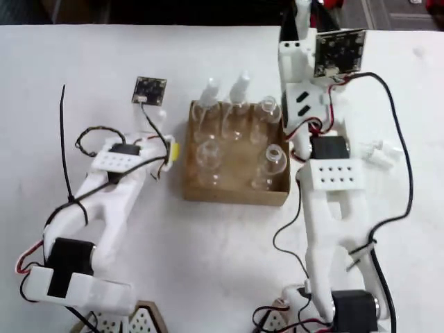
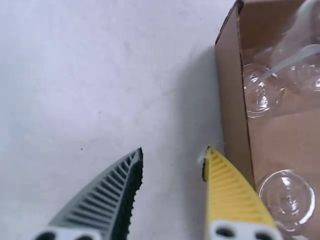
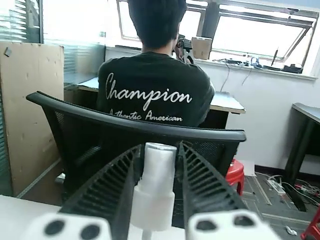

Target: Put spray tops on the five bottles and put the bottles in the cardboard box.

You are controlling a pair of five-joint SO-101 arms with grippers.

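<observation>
The cardboard box sits mid-table with several clear bottles standing in it. Two bottles at the back carry white spray tops; a bottle at the front right has a bare neck. My right gripper is raised at the table's far edge, pointing out into the room, shut on a white spray top. My left gripper is open low over the table, its yellow finger just outside the box's left wall. A bare-necked bottle shows inside that wall.
Loose white spray tops lie on the table right of the right arm. Cables trail around both arms. A small circuit board is mounted on the left gripper. A person sits in a black chair beyond the table.
</observation>
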